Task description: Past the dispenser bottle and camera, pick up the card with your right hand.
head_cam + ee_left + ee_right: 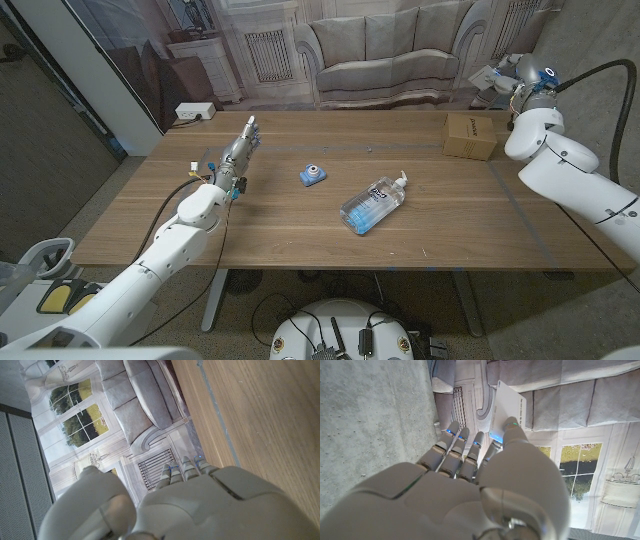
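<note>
right hand (470, 485): we read it as pinching the card (507, 410) between thumb and fingertips; the card's edge sits against the thumb tip, standing clear of any surface, with the printed backdrop behind it; in the head view that hand (512, 72) is small and half hidden at the table's far right corner, so the grip there is hard to confirm
left hand (240, 150): holds nothing; fingers straight and close together, held over the table's (300, 230) left side
dispenser bottle (375, 203): lying on its side mid-table; camera (312, 175) just left of it; both well short of the right hand
cardboard box (470, 135): far right of the table, near the right arm
step: we judge the pick made, card lifted
next: keep the pinch firm and bring the card up without it slipping; thin edge grip looks marginal
</note>
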Robot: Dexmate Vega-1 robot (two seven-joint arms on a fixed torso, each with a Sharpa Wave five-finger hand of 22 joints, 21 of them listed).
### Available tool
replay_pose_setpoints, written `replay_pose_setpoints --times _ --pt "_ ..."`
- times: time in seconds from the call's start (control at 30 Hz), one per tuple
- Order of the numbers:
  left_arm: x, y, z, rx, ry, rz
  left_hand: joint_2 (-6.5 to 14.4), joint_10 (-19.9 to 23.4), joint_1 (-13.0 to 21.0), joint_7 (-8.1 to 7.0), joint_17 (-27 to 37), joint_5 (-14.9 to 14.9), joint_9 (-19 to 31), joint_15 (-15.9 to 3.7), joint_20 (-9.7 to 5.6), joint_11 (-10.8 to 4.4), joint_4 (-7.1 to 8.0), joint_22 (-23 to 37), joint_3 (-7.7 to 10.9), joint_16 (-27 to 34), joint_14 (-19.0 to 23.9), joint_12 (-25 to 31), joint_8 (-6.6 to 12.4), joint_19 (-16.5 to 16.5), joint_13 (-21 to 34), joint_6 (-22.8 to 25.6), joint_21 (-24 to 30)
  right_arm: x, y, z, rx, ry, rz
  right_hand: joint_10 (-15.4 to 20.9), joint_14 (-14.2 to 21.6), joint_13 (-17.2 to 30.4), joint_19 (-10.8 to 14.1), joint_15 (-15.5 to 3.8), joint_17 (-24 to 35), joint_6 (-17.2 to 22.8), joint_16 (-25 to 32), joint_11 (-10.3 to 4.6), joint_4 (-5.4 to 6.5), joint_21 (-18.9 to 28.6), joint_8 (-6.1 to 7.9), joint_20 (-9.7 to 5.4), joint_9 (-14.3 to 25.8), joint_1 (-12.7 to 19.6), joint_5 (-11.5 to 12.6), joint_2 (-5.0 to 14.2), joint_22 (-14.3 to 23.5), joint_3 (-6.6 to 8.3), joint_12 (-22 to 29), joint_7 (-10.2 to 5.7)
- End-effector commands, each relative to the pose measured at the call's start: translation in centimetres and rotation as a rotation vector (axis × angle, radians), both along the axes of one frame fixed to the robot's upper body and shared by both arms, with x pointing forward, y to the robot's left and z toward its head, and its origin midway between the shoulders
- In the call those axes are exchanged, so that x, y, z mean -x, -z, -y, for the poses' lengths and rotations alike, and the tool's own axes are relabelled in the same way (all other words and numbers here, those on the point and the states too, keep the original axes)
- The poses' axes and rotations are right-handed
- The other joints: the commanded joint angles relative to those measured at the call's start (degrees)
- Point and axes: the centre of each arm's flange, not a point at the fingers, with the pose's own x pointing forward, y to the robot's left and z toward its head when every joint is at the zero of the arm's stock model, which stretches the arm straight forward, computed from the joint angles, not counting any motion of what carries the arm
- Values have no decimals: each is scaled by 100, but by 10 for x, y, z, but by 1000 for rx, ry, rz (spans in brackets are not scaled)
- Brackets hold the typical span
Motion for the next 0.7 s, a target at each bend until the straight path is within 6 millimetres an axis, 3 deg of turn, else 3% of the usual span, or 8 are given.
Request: replay_pose_setpoints --times 0.03,0.47,0.7 --pt "-3 -3 -2 -9 5 -5 21 12 42 19 17 29 21 -14 -94 -20 -8 25 -25 -18 -28 -18 -8 -46 10 25 -23 8 -3 -1 -16 -3 14 36 35 17 -21 -749 7 55 -26 20 -24 21 35 -289 17 2 -15 40 16 34 -12 13" --pt "-3 -11 -6 -24 1 -8 38 10 65 18 16 29 21 -13 -88 -7 -15 25 -28 -20 -34 -19 -8 -53 10 25 -26 6 -3 -4 -40 -17 31 45 40 22 -28 -741 5 55 -27 37 -24 37 69 -280 6 -9 -28 36 9 37 -28 17" --pt "-4 -14 -8 -28 10 0 46 10 77 20 16 28 21 -15 -83 -23 -18 25 -31 -20 -34 -19 -9 -53 10 21 -25 9 -8 -15 -39 -12 39 43 40 24 -32 -739 3 51 -30 18 -22 44 82 -278 -1 -15 -32 37 5 39 -38 10"
